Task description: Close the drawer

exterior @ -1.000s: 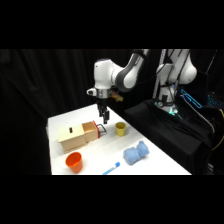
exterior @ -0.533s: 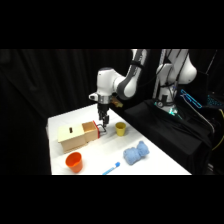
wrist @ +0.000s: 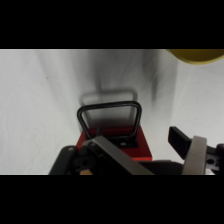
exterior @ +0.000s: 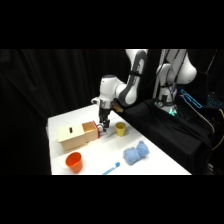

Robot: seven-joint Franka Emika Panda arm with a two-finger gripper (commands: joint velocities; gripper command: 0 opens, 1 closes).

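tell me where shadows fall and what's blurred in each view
Wrist view: the wire handle casts a pale shadow on the table; the gripper linkage is blurred up close. Side view: black surroundings, the tabletop and the white robot arms are lit.

No text, label, brand, number or sign could be read in either view.
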